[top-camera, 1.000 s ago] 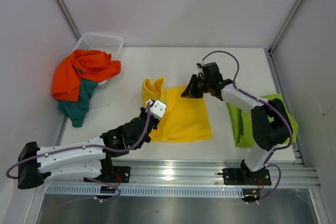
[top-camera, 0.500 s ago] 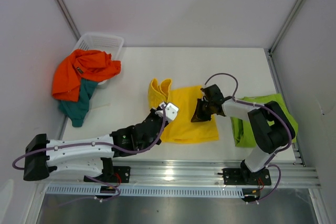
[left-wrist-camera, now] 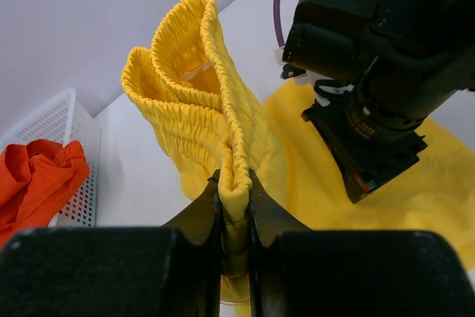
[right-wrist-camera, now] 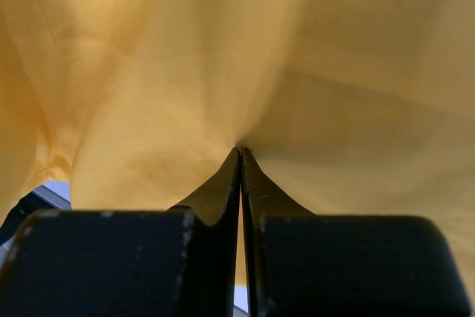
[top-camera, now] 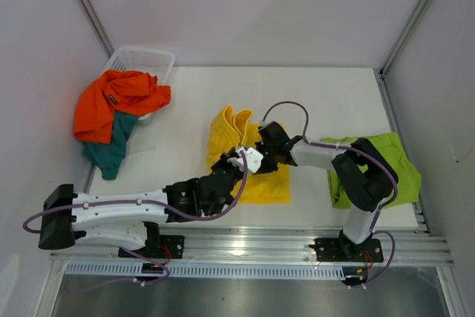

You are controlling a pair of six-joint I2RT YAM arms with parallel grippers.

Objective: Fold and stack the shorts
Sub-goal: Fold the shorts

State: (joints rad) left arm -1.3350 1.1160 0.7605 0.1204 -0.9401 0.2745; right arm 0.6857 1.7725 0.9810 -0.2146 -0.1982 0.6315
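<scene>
The yellow shorts (top-camera: 271,185) lie half folded at the table's middle, their ruffled waistband (top-camera: 230,128) raised. My left gripper (top-camera: 236,162) is shut on the waistband, which shows pinched between its fingers in the left wrist view (left-wrist-camera: 234,183). My right gripper (top-camera: 266,152) is shut on the yellow cloth, which fills the right wrist view (right-wrist-camera: 185,57). The two grippers are close together over the shorts. The lime green shorts (top-camera: 386,161) lie at the right. The orange shorts (top-camera: 115,102) and the teal shorts (top-camera: 111,146) hang over the basket's side at the left.
A white mesh basket (top-camera: 152,59) stands at the back left, also in the left wrist view (left-wrist-camera: 70,154). Grey walls and metal frame posts bound the table. A metal rail (top-camera: 245,246) runs along the near edge.
My right gripper has moved down and toward me. My left gripper has moved right with the waistband. The shorts have become narrower.
</scene>
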